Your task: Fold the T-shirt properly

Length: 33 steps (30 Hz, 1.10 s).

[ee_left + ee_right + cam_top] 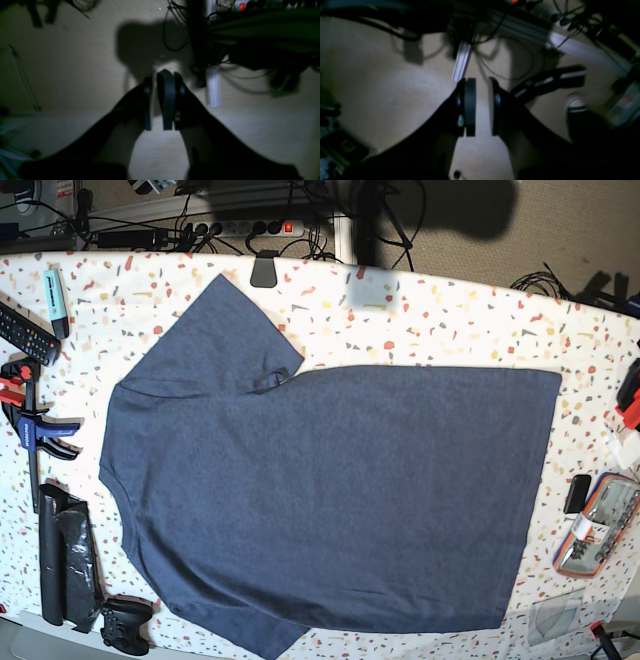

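Now | T-shirt (330,490): flat on table (470,320) | left gripper (161,100): slightly parted, seemingly empty | right gripper (482,107): gapped, empty

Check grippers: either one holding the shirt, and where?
Nothing held. Left gripper and right gripper show bare gaps; the shirt lies flat on the table.

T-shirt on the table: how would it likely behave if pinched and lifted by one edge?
The T-shirt is probably floppy: thin cloth lying flat, one sleeve creased. It would likely drape and sag, and dragging may bunch it on the speckled table.
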{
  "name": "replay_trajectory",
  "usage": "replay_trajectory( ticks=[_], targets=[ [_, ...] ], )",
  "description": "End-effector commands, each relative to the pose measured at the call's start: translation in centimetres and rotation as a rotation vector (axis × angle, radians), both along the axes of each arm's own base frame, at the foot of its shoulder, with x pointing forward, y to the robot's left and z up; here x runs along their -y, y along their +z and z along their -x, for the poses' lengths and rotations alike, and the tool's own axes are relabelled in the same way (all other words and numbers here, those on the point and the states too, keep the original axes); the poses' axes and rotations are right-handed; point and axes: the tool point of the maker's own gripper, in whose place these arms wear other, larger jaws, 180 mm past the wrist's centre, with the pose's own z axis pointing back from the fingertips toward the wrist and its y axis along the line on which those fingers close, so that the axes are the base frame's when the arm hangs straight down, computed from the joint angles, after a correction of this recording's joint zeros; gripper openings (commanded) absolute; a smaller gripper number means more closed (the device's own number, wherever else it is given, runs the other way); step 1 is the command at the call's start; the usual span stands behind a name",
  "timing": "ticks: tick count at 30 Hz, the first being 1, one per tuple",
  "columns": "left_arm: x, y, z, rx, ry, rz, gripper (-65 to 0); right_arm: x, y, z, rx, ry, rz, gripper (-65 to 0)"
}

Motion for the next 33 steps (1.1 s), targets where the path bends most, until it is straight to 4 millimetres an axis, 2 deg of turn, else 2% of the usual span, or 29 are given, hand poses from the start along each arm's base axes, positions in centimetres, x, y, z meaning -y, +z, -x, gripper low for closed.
replay_trajectory(
  ticks=[1, 7, 11, 14, 18, 24, 29, 33],
  targets=[
    [-0.3, 1.0, -0.1, 0.014, -0.032, -0.026, -58.2, 0.5, 1.5, -0.6, 0.036, 0.012, 0.008, -55.4],
    [-2.3, 5.2, -3.9, 0.123, -0.206, -0.15, -58.2, 2.9, 8.9, -5.5, 0.225, 0.047, 0.121, -55.4],
    [-3.5, 7.9, -7.1, 0.205, -0.336, -0.238, -58.1, 3.7, 12.7, -9.0, 0.354, 0.086, 0.194, -55.4],
    [-4.0, 10.4, -9.8, 0.285, -0.455, -0.31, -51.4, 3.5, 14.9, -10.9, 0.433, 0.112, 0.221, -55.4],
    [-2.9, 13.9, -13.3, 0.45, -0.62, -0.343, -41.1, 2.8, 16.5, -13.2, 0.518, 0.138, 0.228, -55.0],
    [-3.7, 16.5, -18.8, 0.581, -0.718, -0.425, -40.4, 2.8, 17.7, -16.1, 0.612, 0.136, 0.236, -41.3],
    [-4.2, 18.4, -22.6, 0.665, -0.739, -0.419, -40.4, 2.7, 18.5, -17.8, 0.67, 0.124, 0.229, -41.2],
    [-5.6, 18.3, -25.1, 0.661, -0.758, -0.392, -40.4, 2.7, 18.8, -18.5, 0.693, 0.121, 0.23, -41.2]
  ],
)
